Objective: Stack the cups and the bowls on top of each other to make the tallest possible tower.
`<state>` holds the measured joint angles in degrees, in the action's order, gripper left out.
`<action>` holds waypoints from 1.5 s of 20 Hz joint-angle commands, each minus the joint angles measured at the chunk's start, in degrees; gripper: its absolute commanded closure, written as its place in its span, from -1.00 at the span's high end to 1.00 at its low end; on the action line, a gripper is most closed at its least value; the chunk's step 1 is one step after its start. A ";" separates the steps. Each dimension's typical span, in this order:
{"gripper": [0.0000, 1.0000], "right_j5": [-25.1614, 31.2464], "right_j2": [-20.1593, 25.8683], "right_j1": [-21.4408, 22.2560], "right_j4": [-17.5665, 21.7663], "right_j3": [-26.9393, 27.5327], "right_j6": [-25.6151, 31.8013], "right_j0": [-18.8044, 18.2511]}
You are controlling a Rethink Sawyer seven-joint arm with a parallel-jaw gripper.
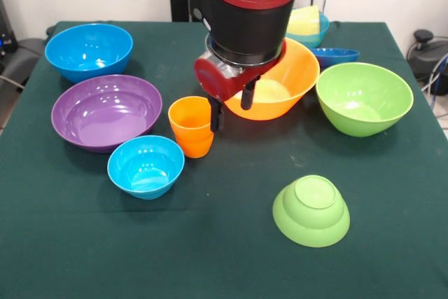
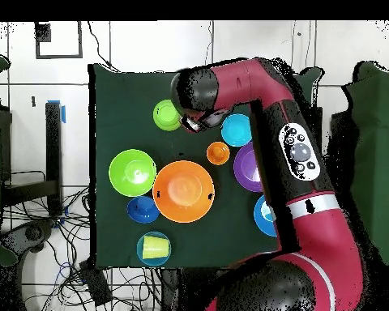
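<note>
Green cloth covers the table [image 1: 84,257], and the red and black arm comes down over its middle. In the front view the gripper [image 1: 232,104] hangs with two dark fingers [image 1: 248,96] spread apart: one drops just beside the orange cup's rim, the other stands in front of the large orange bowl [image 1: 294,75]. Whether either finger touches anything cannot be told. The orange cup [image 1: 192,125] stands upright between the purple bowl [image 1: 105,111] and the large orange bowl.

Only the front view shows those fingers; from overhead the arm's head covers them. The overhead view, in turn, shows the yellow cup [image 2: 154,247] sitting inside a light blue bowl [image 2: 141,240] near the robot's base, where the front view gives just a pale yellow top behind the arm. Overhead also shows the small dark blue bowl [image 2: 142,209] touching the orange bowl's edge, while much of the purple and large blue bowls lies under the arm.

Counted: two cups, one orange, one pale yellow. Eight bowls can be made out: large orange, purple, large blue [image 1: 89,50] and large lime green [image 1: 364,97]; two light blue, one of them [image 1: 145,166] in front of the orange cup; one dark blue; and one small lime green [image 1: 311,210] lying upside down, alone at the front.
</note>
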<state>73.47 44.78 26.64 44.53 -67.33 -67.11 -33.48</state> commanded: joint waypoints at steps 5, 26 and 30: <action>1.00 -13.69 -0.93 0.21 3.08 -10.38 14.31 -6.98; 1.00 -2.70 -3.18 -0.63 0.16 -6.14 12.59 -0.86; 1.00 -5.85 -3.40 -0.57 -0.08 -8.21 11.48 -2.50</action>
<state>64.19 43.87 25.99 43.45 -72.58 -67.11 -36.50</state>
